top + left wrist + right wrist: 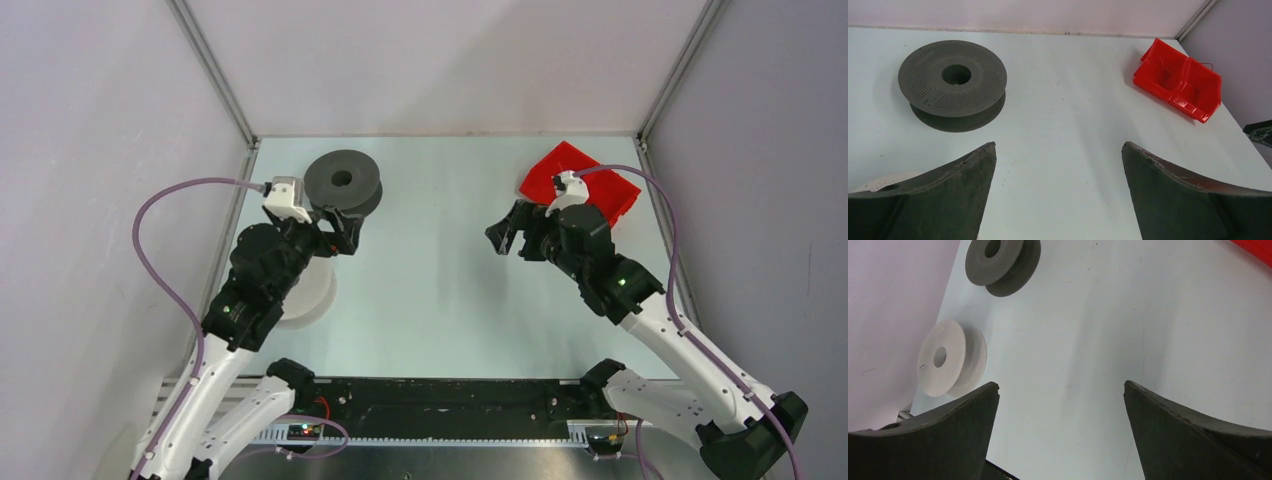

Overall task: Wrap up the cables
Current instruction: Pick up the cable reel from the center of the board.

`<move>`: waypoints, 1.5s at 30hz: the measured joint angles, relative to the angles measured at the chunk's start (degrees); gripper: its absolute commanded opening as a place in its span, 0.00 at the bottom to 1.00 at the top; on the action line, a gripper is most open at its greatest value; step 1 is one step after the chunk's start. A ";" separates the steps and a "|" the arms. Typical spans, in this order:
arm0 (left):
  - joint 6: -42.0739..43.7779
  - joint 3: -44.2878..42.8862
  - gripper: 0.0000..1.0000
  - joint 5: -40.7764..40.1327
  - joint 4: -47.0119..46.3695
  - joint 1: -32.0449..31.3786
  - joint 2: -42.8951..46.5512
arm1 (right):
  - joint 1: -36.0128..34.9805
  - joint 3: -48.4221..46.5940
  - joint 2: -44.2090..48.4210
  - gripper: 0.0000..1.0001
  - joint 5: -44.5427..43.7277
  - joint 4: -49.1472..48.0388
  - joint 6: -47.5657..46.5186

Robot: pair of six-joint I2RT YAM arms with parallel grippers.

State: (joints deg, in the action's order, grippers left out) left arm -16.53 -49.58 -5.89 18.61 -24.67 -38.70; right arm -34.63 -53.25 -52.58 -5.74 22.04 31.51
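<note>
Cables: strands too fine to make out on either spool. Dark grey spool [928,82], lying flat, far-left part of tabletop [440,300]. White spool [955,360], left edge, partly under left arm. Red bin [585,185], far-right corner. Left gripper [1058,146]: jaws wide, empty, near dark grey spool. Right gripper [1062,383]: jaws wide, empty, near bin.

Far spool [342,182] behind near spool [954,347], bin [1178,82] right

Matt perforated grey spool [923,80], seemingly plastic; glossy red bin [1154,86]; smooth table [1073,125].
</note>
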 measured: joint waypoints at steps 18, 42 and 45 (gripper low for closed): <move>-17.88 -0.26 0.91 8.90 1.22 24.11 -18.12 | 0.00 1.60 3.72 1.00 6.14 -0.61 -1.81; -27.67 -4.00 0.77 10.91 -22.53 39.26 -50.99 | -0.02 7.45 17.18 0.86 20.39 -6.82 -4.24; -28.13 -6.84 0.74 14.82 -25.53 39.71 -58.31 | -0.04 9.20 19.12 0.85 23.78 -8.85 -4.61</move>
State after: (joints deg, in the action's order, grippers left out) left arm -44.66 -56.42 8.93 -6.92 15.05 -97.01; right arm -34.68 -44.05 -33.45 18.04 13.19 26.89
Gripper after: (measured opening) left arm 0.771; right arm 0.860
